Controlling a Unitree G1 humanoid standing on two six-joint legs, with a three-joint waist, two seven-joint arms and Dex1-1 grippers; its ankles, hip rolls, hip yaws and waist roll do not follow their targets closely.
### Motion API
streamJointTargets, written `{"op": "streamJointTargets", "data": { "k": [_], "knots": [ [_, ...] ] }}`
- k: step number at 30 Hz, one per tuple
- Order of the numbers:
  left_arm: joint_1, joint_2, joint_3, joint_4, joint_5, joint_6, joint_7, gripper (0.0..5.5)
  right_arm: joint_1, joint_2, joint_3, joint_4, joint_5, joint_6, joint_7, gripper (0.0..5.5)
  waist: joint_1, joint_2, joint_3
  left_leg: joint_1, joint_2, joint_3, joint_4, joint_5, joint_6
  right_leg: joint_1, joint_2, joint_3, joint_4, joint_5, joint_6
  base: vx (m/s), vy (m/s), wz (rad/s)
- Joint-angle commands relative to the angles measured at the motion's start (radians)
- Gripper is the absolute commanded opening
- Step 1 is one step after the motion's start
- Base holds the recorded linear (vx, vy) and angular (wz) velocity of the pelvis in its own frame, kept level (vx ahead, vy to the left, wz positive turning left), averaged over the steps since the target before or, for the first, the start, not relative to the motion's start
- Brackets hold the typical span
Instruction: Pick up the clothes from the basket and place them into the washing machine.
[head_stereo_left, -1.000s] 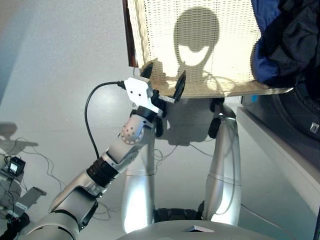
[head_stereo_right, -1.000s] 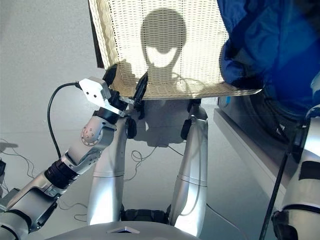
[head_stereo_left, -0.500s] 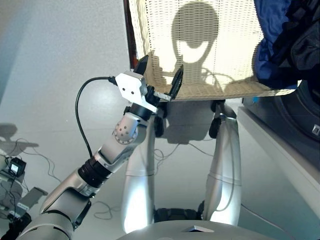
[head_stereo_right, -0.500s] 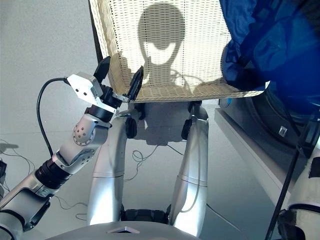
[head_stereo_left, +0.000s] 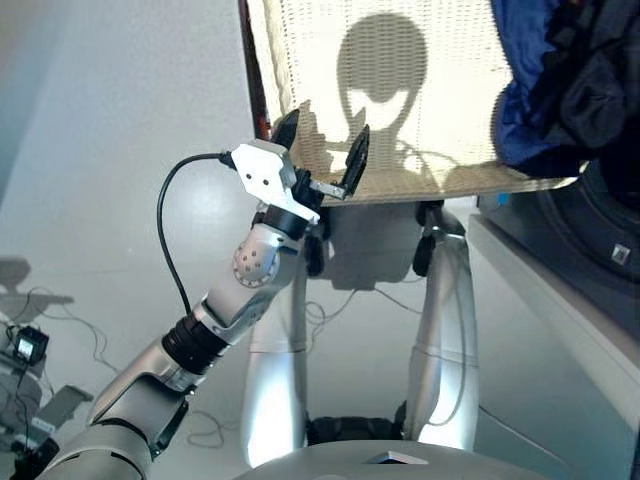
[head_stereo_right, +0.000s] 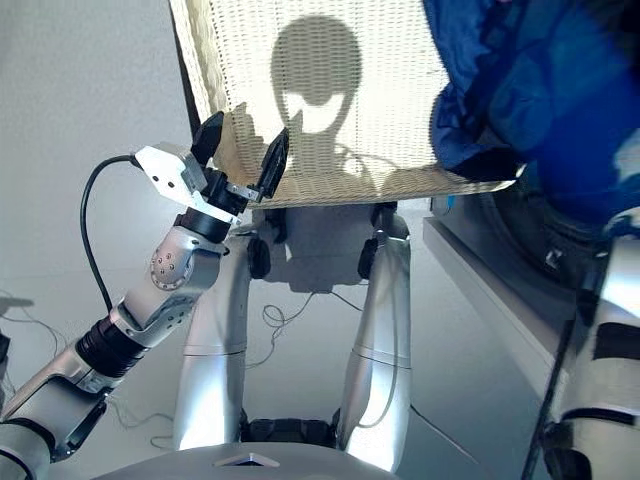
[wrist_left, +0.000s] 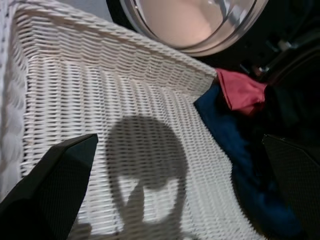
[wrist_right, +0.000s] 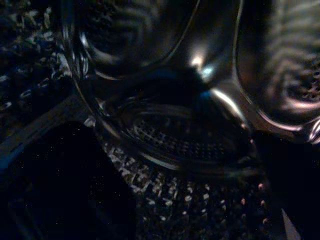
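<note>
Hovering at near left corner of basket (head_stereo_left: 400, 90), left gripper (head_stereo_left: 320, 150) has fingers spread, nothing held; basket's weave bare on that side. Dark blue garment (head_stereo_right: 520, 90) bunched at basket's right end beside washing machine (head_stereo_left: 600, 250); orange-red garment (wrist_left: 242, 90) beyond it. Right wrist view faces steel drum (wrist_right: 175, 135); right gripper's fingers not discernible

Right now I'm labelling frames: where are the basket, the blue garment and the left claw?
basket (head_stereo_left: 300, 60): left eye view, bare woven floor.
blue garment (head_stereo_right: 520, 90): right eye view, middle of the bunched cloth.
left claw (head_stereo_right: 240, 150): right eye view, between its fingertips.
</note>
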Motion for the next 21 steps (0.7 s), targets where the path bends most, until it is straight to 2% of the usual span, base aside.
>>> {"op": "streamJointTargets", "data": {
  "k": [1, 5, 9, 15, 21],
  "knots": [
    [0.031, -0.035, 0.036, -0.054, 0.0, -0.065, -0.001, 5.5, 0.092, 0.026, 0.023, -0.247, -0.229, -0.143, -0.056, 5.5, -0.007, 0.005, -0.016, 0.079, 0.053, -0.059, -0.088, 0.048, -0.133, 0.071, 0.037, -0.042, 0.026, -0.075, -0.019, 0.0, 0.0, 0.0],
    [0.043, -0.041, 0.051, -0.066, 0.013, -0.074, -0.006, 5.5, 0.245, 0.089, 0.098, -0.482, -0.531, -0.055, -0.072, 5.5, -0.014, -0.004, -0.016, 0.094, 0.058, -0.052, -0.088, 0.049, -0.128, 0.084, 0.039, -0.037, 0.021, -0.072, -0.022, 0.0, 0.0, 0.0],
    [0.055, -0.03, 0.063, -0.078, 0.051, -0.073, -0.004, 5.5, 0.398, 0.164, 0.141, -0.71, -0.731, -0.014, -0.03, 5.5, -0.022, -0.011, -0.016, 0.114, 0.06, -0.05, -0.085, 0.047, -0.123, 0.1, 0.044, -0.032, 0.025, -0.074, -0.023, 0.0, 0.0, 0.0],
    [0.079, -0.012, 0.094, -0.116, 0.071, -0.086, -0.006, 5.5, 0.539, 0.259, 0.24, -0.9, -0.82, 0.017, 0.111, 5.5, -0.025, -0.017, -0.016, 0.149, 0.062, -0.049, -0.085, 0.044, -0.12, 0.132, 0.045, -0.028, 0.023, -0.077, -0.021, 0.0, 0.0, 0.0],
    [0.096, -0.021, 0.102, -0.125, 0.076, -0.083, -0.005, 5.5, 0.55, 0.294, 0.315, -0.941, -0.828, 0.054, 0.21, 5.5, -0.027, -0.02, -0.016, 0.162, 0.067, -0.042, -0.095, 0.048, -0.122, 0.137, 0.049, -0.025, 0.013, -0.067, -0.021, 0.0, 0.0, 0.0]
  ]
}}
